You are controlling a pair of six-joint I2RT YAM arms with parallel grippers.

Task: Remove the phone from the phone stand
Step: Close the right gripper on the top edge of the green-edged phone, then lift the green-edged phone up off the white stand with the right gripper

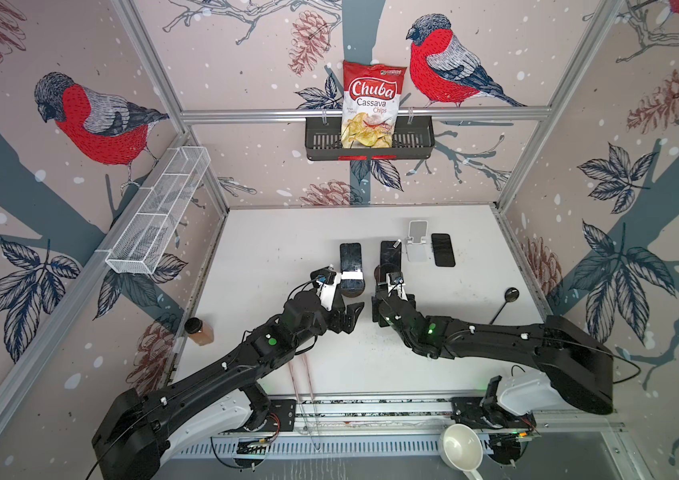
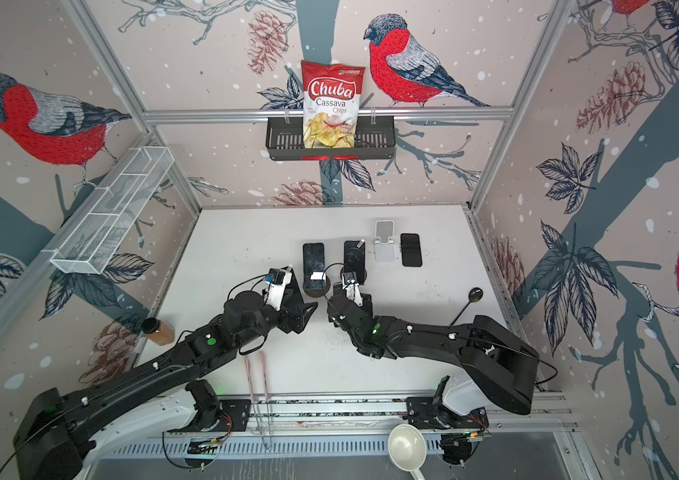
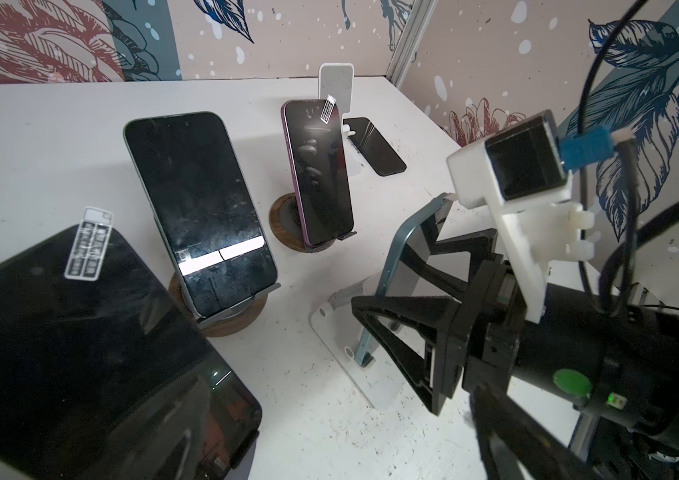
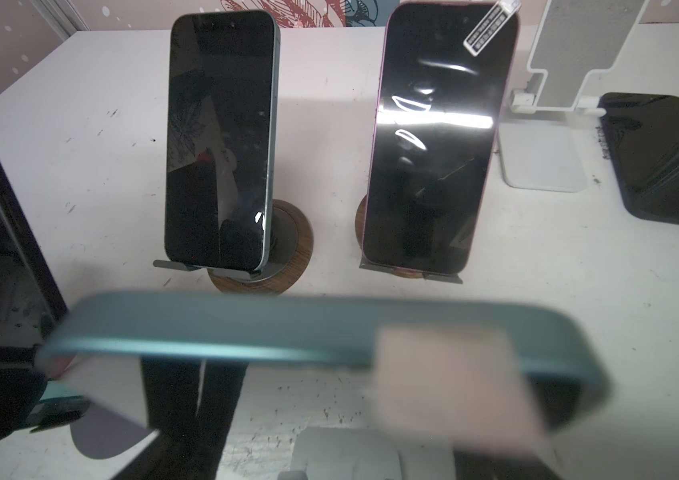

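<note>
Phone (image 3: 396, 266) leans near-upright on white stand (image 3: 354, 374), long axis vertical; right pincer (image 3: 406, 280) straddles it, grip unclear.

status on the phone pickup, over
Left gripper open, empty. Right gripper straddles teal phone on white stand, grip unconfirmed. No obstruction seen.

A chips bag (image 1: 373, 104) stands in the black basket (image 1: 321, 143); a brown jar (image 1: 200, 331) and black spoon (image 1: 511, 295) sit well apart.

Bright, even; near phone (image 4: 287, 332) perhaps motion-blurred
</note>
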